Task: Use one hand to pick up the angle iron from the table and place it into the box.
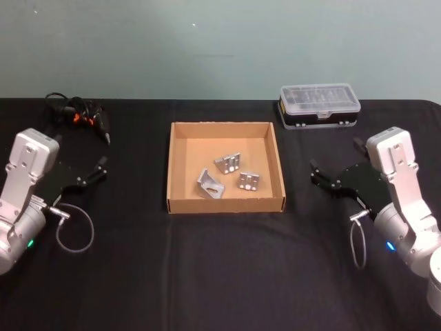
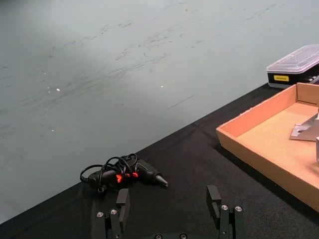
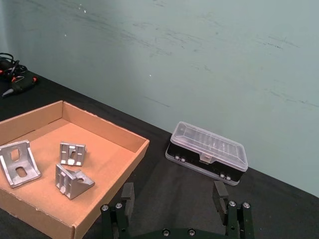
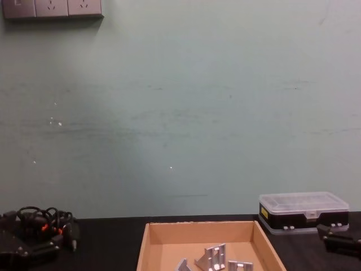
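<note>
The tan cardboard box (image 1: 187, 155) sits at the middle of the black table (image 1: 220, 262). Three silver angle irons lie inside it: one (image 1: 210, 184) at the front, one (image 1: 228, 163) behind it and one (image 1: 248, 181) to the right. The right wrist view shows the same three (image 3: 19, 163) (image 3: 73, 153) (image 3: 71, 181) on the box floor (image 3: 42, 196). My left gripper (image 1: 81, 152) (image 2: 168, 199) hovers left of the box, open and empty. My right gripper (image 1: 335, 155) (image 3: 173, 194) hovers right of the box, also open and empty.
A clear-lidded black organiser case (image 1: 319, 105) (image 3: 207, 152) stands at the back right. A black tool with a coiled cable and orange marks (image 1: 79, 116) (image 2: 122, 174) lies at the back left. A pale green wall rises behind the table.
</note>
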